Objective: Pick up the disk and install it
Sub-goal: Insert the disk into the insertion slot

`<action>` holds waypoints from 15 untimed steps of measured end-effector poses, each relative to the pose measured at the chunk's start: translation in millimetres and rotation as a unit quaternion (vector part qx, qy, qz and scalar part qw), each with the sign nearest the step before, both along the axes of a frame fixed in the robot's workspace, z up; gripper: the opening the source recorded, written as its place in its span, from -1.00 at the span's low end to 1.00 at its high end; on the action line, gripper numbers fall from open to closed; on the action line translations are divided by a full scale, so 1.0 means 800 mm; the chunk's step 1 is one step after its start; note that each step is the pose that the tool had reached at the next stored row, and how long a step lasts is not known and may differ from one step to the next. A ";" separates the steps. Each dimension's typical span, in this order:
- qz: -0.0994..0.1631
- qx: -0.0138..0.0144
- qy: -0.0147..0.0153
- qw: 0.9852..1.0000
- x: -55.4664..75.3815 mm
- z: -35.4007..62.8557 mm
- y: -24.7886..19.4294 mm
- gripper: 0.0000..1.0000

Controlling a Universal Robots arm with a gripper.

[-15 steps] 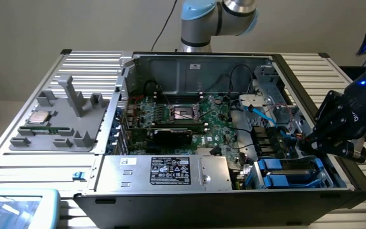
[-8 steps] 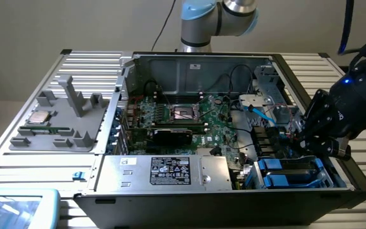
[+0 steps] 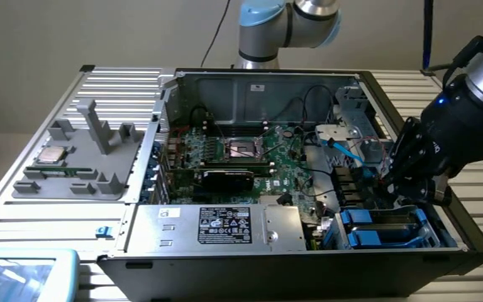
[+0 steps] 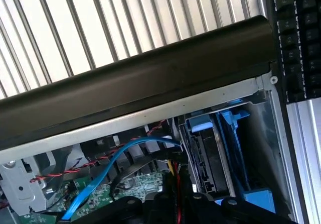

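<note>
Black-fingered robot gripper (image 3: 399, 189) low inside an open grey metal computer case (image 3: 250, 88).
Its claw is pressed together at the frame's right; the silver-grey rectangular hard disk with blue plastic rails (image 3: 391, 221) (image 4: 208, 156) sits slotted in the case's lower-right corner, just beneath.

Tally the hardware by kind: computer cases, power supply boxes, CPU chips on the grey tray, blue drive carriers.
Computer case: 1
Power supply box: 1
CPU chip on the grey tray: 1
Blue drive carriers: 2
Total: 5
</note>
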State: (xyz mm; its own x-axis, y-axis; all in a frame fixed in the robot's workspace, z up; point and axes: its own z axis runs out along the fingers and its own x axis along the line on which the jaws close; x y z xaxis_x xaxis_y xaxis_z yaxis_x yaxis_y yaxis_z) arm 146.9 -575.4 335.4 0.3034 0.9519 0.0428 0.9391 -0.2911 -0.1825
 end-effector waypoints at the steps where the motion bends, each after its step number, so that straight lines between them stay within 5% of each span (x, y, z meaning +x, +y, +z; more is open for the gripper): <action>1: 0.000 -0.003 0.000 1.000 0.000 0.000 0.0040 -0.70; 3: 0.000 -0.011 0.000 1.000 0.000 0.001 0.0109 -0.70; 4: 0.000 -0.018 0.000 1.000 0.000 0.001 0.0134 -0.70; 10: 0.000 -0.072 0.000 0.997 0.000 0.001 0.0224 -0.70; 13: 0.000 -0.093 0.000 0.996 0.000 0.003 0.0300 -0.70; 15: 0.000 -0.105 0.000 0.995 0.000 0.005 0.0355 -0.70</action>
